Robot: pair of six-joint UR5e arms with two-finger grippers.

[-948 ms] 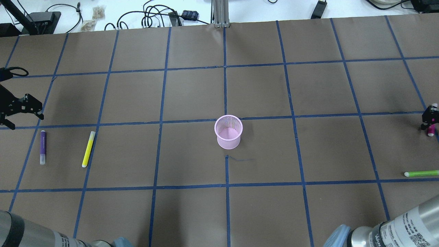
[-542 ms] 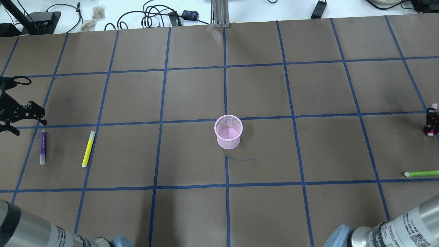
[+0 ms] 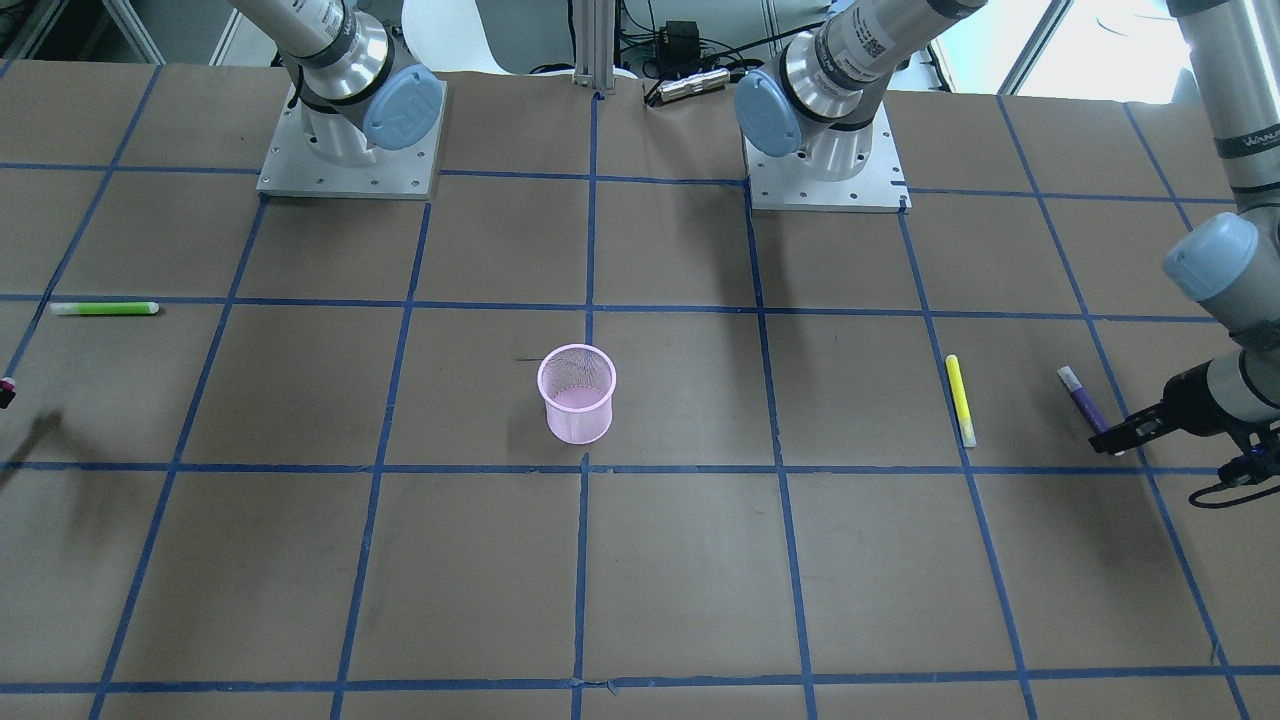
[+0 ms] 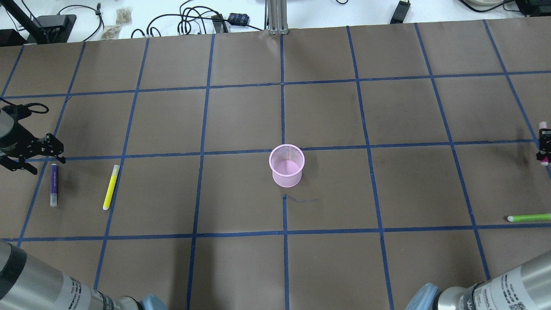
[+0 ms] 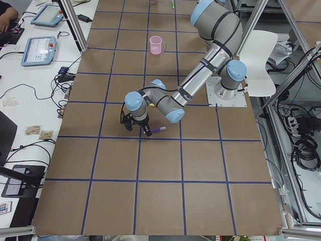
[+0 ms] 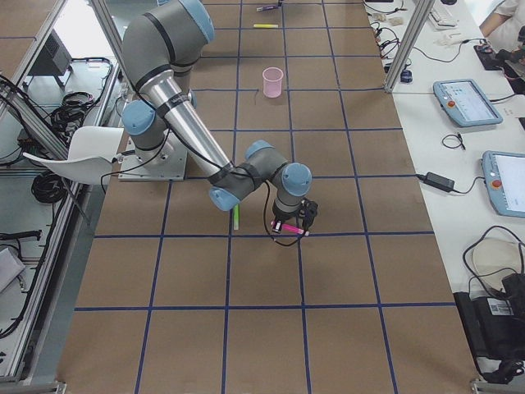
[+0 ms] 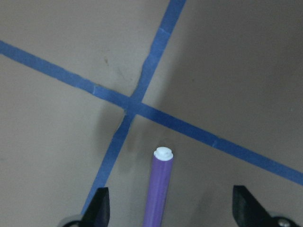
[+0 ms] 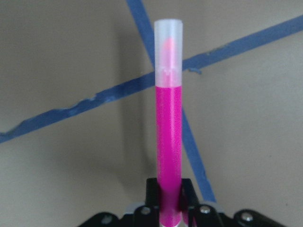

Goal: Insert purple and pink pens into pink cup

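The pink mesh cup (image 4: 287,165) stands upright at the table's middle; it also shows in the front-facing view (image 3: 577,393). The purple pen (image 4: 54,184) lies flat at the far left. My left gripper (image 4: 48,163) is open over the pen's far end. In the left wrist view the purple pen (image 7: 158,189) lies between the two spread fingers (image 7: 99,210). My right gripper (image 4: 544,146), at the right edge, is shut on the pink pen (image 8: 169,118) and holds it off the table.
A yellow pen (image 4: 111,187) lies to the right of the purple pen. A green pen (image 4: 528,218) lies at the right edge, nearer the robot than the right gripper. Cables and boxes (image 4: 193,21) lie beyond the table's far edge.
My left gripper has moved toward the robot and lower, onto the purple pen's far end. My right gripper has risen a little with the pink pen.
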